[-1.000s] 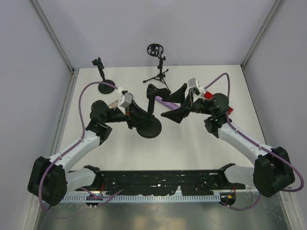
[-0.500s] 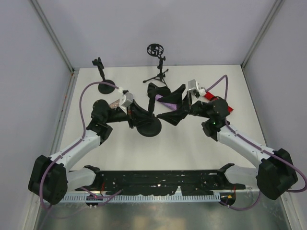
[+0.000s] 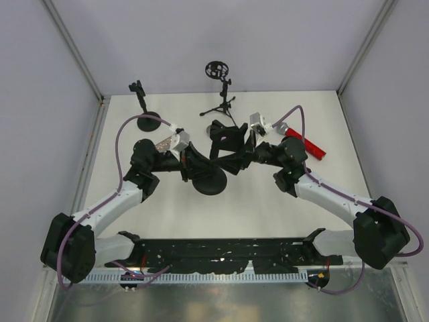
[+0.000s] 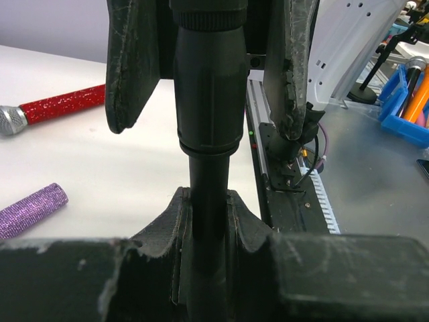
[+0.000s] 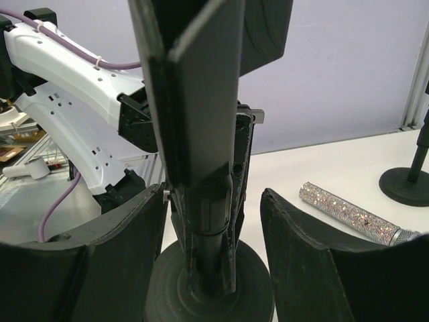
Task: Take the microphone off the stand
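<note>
A black stand with a round base (image 3: 210, 182) (image 5: 208, 288) stands mid-table. My left gripper (image 3: 194, 166) (image 4: 208, 201) is shut on its thin pole (image 4: 204, 201). Above that grip sits a thicker black barrel (image 4: 209, 80), seemingly the microphone; I cannot tell it apart from its holder. My right gripper (image 3: 226, 144) (image 5: 209, 201) is open. Its fingers (image 4: 131, 67) flank the barrel with a gap on each side. In the right wrist view the left gripper's fingers (image 5: 201, 100) hide most of the pole.
A red glitter microphone (image 3: 305, 143) (image 4: 53, 107) lies at the right. A purple glitter one (image 4: 33, 209) (image 5: 355, 215) lies beside the stand. A small round-base stand (image 3: 144, 121) and a tripod with a ring mount (image 3: 221, 104) stand at the back.
My right gripper has moved left until its fingers flank the stand's top, and its jaws have narrowed. It now covers the purple microphone in the top view. The left gripper keeps its hold.
</note>
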